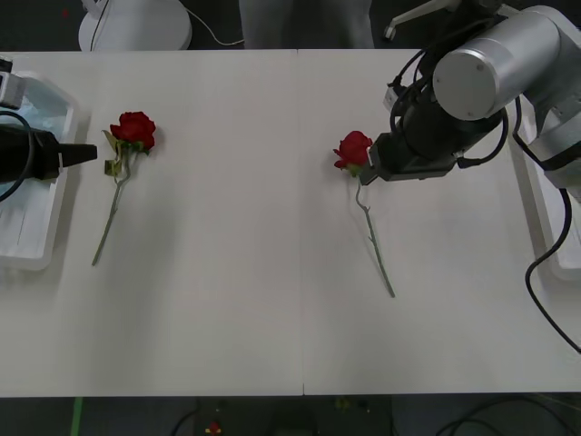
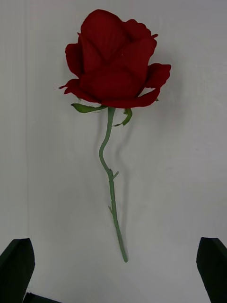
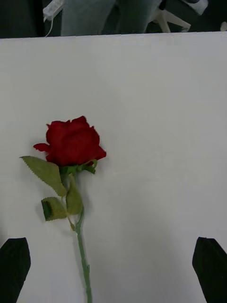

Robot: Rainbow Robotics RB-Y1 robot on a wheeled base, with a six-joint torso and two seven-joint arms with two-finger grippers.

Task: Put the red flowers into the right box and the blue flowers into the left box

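2 red flowers lie flat on the white table [image 1: 236,300]. One rose [image 1: 353,150] lies near the middle, its bloom toward the far edge and its thin stem running toward the near edge. The right gripper [image 1: 365,172] hovers just beside this bloom, at the top of the stem; in the right wrist view its black fingers [image 2: 17,265] stand wide apart, with the rose [image 2: 113,61] between and beyond them, untouched. The other rose [image 1: 134,130] lies toward the left side, with leaves under its bloom. The left gripper [image 1: 91,153] sits over the left box [image 1: 41,245], pointing at that rose [image 3: 73,141]; its fingers [image 3: 14,265] are also spread apart and hold nothing. The right box [image 1: 556,245] lies at the table's right edge, under the right arm.
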